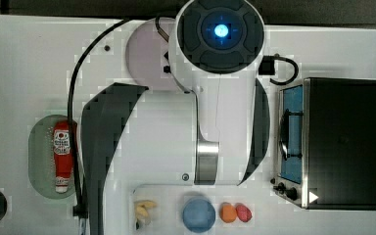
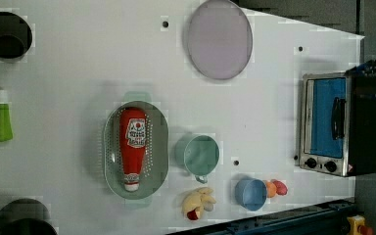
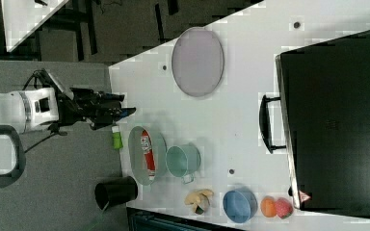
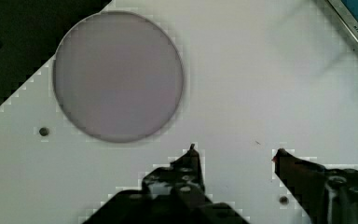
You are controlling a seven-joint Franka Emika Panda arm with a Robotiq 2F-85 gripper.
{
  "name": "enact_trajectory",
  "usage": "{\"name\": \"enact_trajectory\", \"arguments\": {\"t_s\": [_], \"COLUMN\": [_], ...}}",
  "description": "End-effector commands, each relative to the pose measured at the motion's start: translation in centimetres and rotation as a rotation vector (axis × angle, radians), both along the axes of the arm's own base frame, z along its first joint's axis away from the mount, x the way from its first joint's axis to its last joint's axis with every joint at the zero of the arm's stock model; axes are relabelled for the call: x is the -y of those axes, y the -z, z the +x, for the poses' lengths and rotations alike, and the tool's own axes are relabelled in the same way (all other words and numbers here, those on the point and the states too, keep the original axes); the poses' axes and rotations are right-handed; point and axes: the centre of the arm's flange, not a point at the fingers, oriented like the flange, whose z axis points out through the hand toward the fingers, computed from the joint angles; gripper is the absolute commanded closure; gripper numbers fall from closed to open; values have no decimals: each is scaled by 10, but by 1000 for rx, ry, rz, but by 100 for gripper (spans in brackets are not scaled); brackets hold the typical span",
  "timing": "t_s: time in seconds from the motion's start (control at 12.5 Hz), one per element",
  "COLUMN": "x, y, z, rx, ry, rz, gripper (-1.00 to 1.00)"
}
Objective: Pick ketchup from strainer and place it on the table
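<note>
White worktop (image 2: 78,73) had the strainer (image 2: 159,142), green cup (image 2: 200,154), blue bowl (image 2: 249,193), lilac plate (image 2: 219,39) and toaster oven (image 2: 335,125) sitting on it.

counter (image 3: 250,115): white, holds all | strainer (image 3: 136,159): pale green, ketchup (image 3: 148,153) lies inside | green cup (image 3: 182,160) just beside strainer | lilac plate (image 3: 197,61) well apart | black oven (image 3: 335,120) at the right view's right | blue bowl (image 3: 239,205), two round fruits (image 3: 275,208) near it | tool (image 3: 125,111) apart from the strainer, high above the counter
</note>
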Motion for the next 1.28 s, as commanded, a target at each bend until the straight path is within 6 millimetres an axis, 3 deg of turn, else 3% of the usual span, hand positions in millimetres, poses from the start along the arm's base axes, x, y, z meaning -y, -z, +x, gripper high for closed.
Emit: {"name": "enact_trajectory", "arguments": {"t_s": [0.08,0.24,0.4,0.64,0.96,1.28], "x": [9,-8,-48,-134,-259,-345], "y": [-64,-60,-49,-24,18,78], "z": [-76,-71,-62,-55,-77,-107], "rx": [-39,-32,-21,-16,-49,-95], "ry": [13,-18,-92,-252,-481,-608], "rz": [-20,-11,-16,-20,-10,34], "gripper": [-58,-99,-100,-100,-100,-100]}}
